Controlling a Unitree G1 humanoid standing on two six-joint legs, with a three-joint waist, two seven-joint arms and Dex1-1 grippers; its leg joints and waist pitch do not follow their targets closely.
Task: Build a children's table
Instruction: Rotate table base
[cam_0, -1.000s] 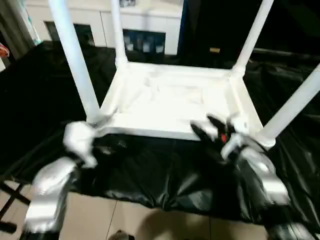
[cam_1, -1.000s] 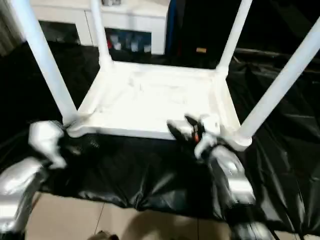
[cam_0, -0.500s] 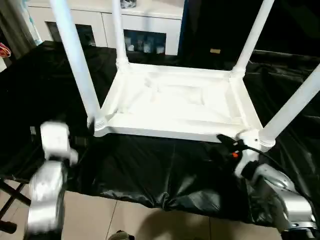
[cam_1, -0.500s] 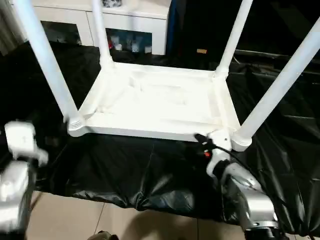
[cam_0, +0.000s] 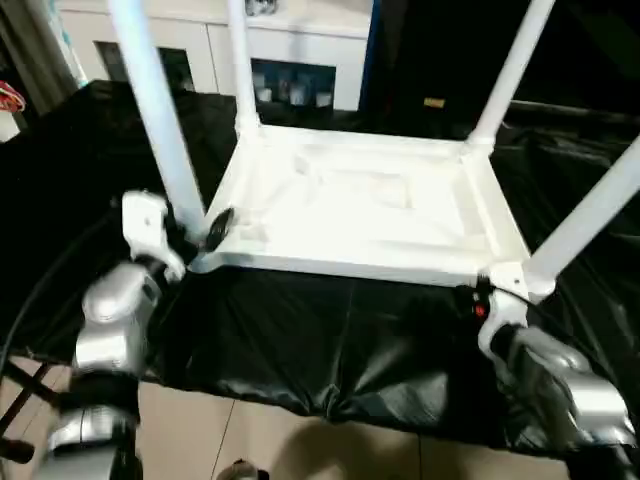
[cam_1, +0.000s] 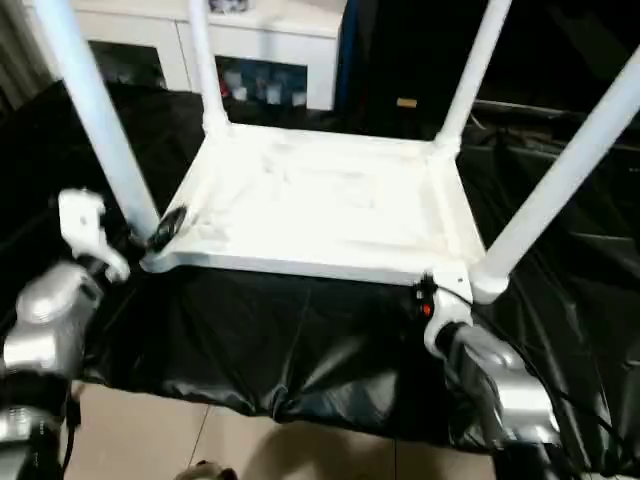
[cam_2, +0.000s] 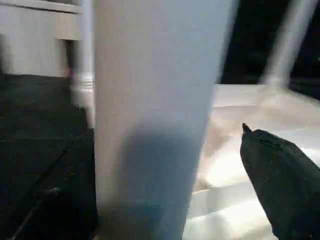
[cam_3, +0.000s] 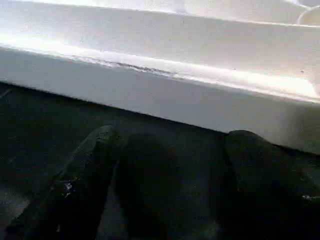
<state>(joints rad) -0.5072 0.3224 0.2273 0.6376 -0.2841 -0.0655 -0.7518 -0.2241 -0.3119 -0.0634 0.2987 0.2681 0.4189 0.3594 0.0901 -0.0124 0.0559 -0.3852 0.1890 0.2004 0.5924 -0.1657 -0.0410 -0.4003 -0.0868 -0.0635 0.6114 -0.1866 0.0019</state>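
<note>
Nearest lies a strip of pale tiled floor (cam_0: 250, 430), met by the draped front edge of a black plastic sheet (cam_0: 330, 340) that covers the whole surface. Over that edge rise two silver forearms. The right end effector (cam_0: 478, 300) sits low on the sheet just before the near right corner of the children's table (cam_0: 360, 215), its fingers spread and grasping nothing; its wrist view shows their dark tips apart in front of the table's white side rim. The left end effector (cam_0: 190, 235) is at the near left corner, its black fingers parted on either side of the near left leg (cam_0: 160, 130), though a firm clasp cannot be told. The table rests upside down in the middle of the sheet, four legs pointing up. Beyond stands a white cabinet (cam_0: 290, 50) with glass doors, with a dark area to its right.
</note>
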